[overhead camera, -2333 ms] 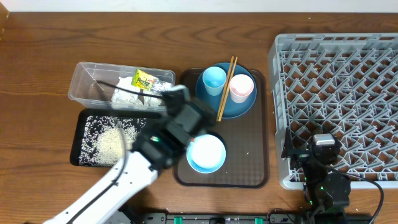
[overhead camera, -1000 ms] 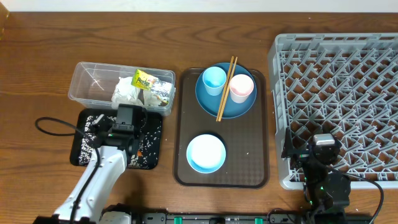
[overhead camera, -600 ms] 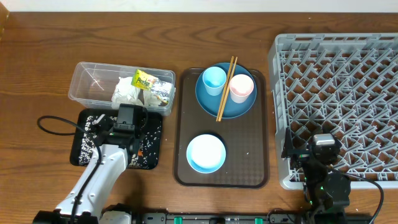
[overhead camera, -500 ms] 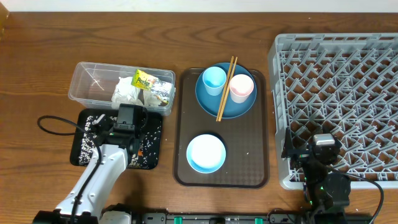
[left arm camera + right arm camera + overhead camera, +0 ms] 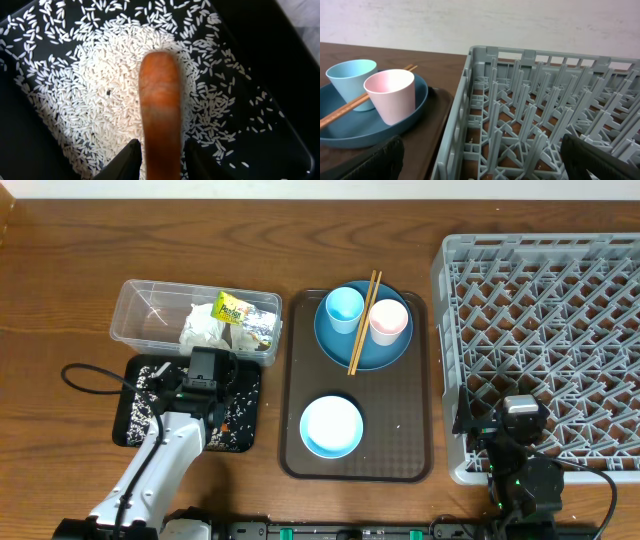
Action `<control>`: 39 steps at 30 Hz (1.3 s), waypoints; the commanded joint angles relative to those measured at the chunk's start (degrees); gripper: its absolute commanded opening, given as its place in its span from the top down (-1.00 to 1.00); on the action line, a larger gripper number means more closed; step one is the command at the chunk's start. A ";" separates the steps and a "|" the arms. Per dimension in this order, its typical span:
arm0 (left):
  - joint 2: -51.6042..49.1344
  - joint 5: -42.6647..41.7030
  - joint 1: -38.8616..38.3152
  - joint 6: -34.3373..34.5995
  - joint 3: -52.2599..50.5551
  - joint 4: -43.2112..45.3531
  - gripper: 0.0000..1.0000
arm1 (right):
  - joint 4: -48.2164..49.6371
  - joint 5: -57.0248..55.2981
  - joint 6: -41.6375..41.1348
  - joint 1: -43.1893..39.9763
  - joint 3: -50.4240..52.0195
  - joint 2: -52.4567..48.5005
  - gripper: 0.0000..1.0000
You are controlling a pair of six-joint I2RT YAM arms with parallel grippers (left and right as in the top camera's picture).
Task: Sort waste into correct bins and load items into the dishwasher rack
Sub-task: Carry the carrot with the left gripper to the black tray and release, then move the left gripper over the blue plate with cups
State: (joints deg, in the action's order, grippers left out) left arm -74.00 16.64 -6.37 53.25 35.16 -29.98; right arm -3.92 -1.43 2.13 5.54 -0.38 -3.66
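My left gripper [image 5: 162,145] hangs over the black tray [image 5: 30,150], above its heap of white rice [image 5: 100,90]. The orange carrot [image 5: 160,110] stands between the jaws, with a thin gap on each side. From overhead the gripper [image 5: 207,370] sits at the tray's [image 5: 135,420] back edge, next to the clear tub [image 5: 140,310] holding the napkin [image 5: 203,328] and snack packet [image 5: 232,308]. The blue plate [image 5: 385,352] carries the blue cup [image 5: 344,307], pink cup [image 5: 388,321] and chopsticks [image 5: 362,320]. The bowl [image 5: 331,426] sits nearer. My right gripper [image 5: 480,165] is wide open at the rack's [image 5: 560,330] front-left corner.
The plate and bowl rest on a brown serving tray [image 5: 400,450] between the bins and the rack. A black cable [image 5: 85,375] loops left of the black tray. The rack's wall [image 5: 455,125] rises right in front of my right fingers.
The left arm swung from the brown tray to the black tray, then held still. Its jaws have spread a little off the carrot. The right arm has not moved.
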 commanded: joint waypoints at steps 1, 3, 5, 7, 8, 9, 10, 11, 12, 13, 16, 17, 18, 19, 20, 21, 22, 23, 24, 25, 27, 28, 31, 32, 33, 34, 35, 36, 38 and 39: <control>0.07 0.61 0.37 -0.90 0.20 0.15 0.35 | -0.20 -0.02 0.26 0.44 0.07 -0.17 -0.99; 0.11 0.61 0.37 -0.87 0.44 0.15 0.35 | -0.20 0.00 0.26 0.44 0.07 -0.17 -0.98; 0.24 0.61 0.37 -0.39 0.63 0.15 0.35 | -0.20 0.00 0.26 0.44 0.07 -0.17 -0.98; 0.79 0.59 0.37 0.57 1.01 0.13 0.35 | -0.20 0.00 0.26 0.44 0.07 -0.17 -0.99; 1.22 0.59 0.37 0.61 1.29 0.13 0.35 | -0.20 0.00 0.26 0.44 0.07 -0.17 -0.99; 1.88 0.55 0.37 0.59 1.66 0.09 0.35 | -0.20 0.00 0.26 0.44 0.07 -0.17 -0.98; 2.99 -0.04 0.37 0.50 2.29 -0.46 0.35 | -0.20 0.00 0.26 0.44 0.07 -0.17 -0.98; 4.35 -1.31 0.37 -0.39 3.15 -1.29 0.35 | -0.20 0.00 0.26 0.44 0.07 -0.17 -0.99; 5.51 -2.56 0.35 -1.77 3.82 -1.77 0.35 | -0.20 0.00 0.28 0.44 0.07 -0.17 -0.99; 7.26 -4.61 0.35 -3.96 4.83 -2.58 0.36 | -0.20 0.00 0.28 0.44 0.07 -0.17 -0.99; 12.55 -11.85 0.31 -11.04 7.19 -3.80 0.35 | -0.20 0.00 0.26 0.44 0.07 -0.17 -0.99; 14.29 -14.82 0.31 -12.74 7.72 -3.80 0.36 | -0.20 0.00 0.26 0.44 0.07 -0.15 -0.98; 15.85 -18.16 0.31 -13.84 8.20 -3.82 0.38 | -0.20 0.00 0.26 0.44 0.07 -0.17 -0.98; 17.40 -22.84 0.31 -14.91 8.85 -4.11 0.46 | -0.20 0.00 0.26 0.44 0.07 -0.17 -0.98; 18.51 -27.08 0.31 -15.39 9.77 -5.03 0.49 | -0.20 0.00 0.26 0.44 0.07 -0.17 -0.97; 19.17 -29.88 0.31 -15.39 10.80 -6.25 0.50 | -0.20 0.00 0.26 0.44 0.07 -0.17 -0.99; 19.47 -31.95 0.28 -15.43 11.85 -7.43 0.51 | -0.20 0.00 0.26 0.44 0.07 -0.17 -0.99; 19.45 -33.44 0.15 -15.89 13.00 -8.57 0.50 | -0.20 0.00 0.26 0.44 0.07 -0.17 -0.99; 19.17 -34.49 -0.13 -16.46 14.53 -9.97 0.50 | -0.20 0.00 0.26 0.44 0.07 -0.17 -0.99; 18.75 -34.86 -0.55 -17.07 16.00 -11.21 0.50 | -0.20 0.00 0.26 0.44 0.07 -0.17 -0.99; 17.40 -34.84 -1.88 -18.80 19.52 -13.57 0.46 | -0.20 0.00 0.26 0.44 0.07 -0.17 -0.98; 16.61 -34.77 -2.62 -19.30 21.27 -14.34 0.43 | -0.20 0.00 0.26 0.44 0.07 -0.17 -0.98; 13.51 -32.74 -5.60 -19.67 27.02 -16.61 0.42 | -0.20 0.00 0.26 0.44 0.07 -0.17 -0.99; 12.20 -31.54 -6.95 -19.78 29.14 -17.49 0.41 | -0.20 0.00 0.26 0.44 0.07 -0.17 -0.98; 11.02 -30.56 -8.20 -20.06 30.84 -18.12 0.41 | -0.20 -0.02 0.26 0.44 0.07 -0.17 -0.98; 9.75 -29.42 -9.57 -20.06 32.48 -18.88 0.41 | -0.20 0.00 0.26 0.44 0.07 -0.17 -0.98; 8.37 -28.28 -10.99 -20.06 34.07 -19.69 0.41 | -0.20 0.00 0.26 0.44 0.07 -0.17 -0.99; 6.64 -26.88 -12.74 -20.06 35.87 -20.76 0.42 | -0.20 0.00 0.26 0.44 0.07 -0.17 -0.99; 3.54 -25.00 -15.85 -20.06 38.40 -22.34 0.41 | -0.20 0.00 0.26 0.44 0.07 -0.17 -0.99; 1.68 -24.17 -17.70 -20.13 39.58 -23.02 0.42 | -0.20 0.00 0.26 0.44 0.07 -0.17 -0.99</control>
State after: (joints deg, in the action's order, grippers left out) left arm -68.31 -11.66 -20.38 34.41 71.50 -51.53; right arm -3.90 -1.45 2.13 5.54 -0.38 -3.70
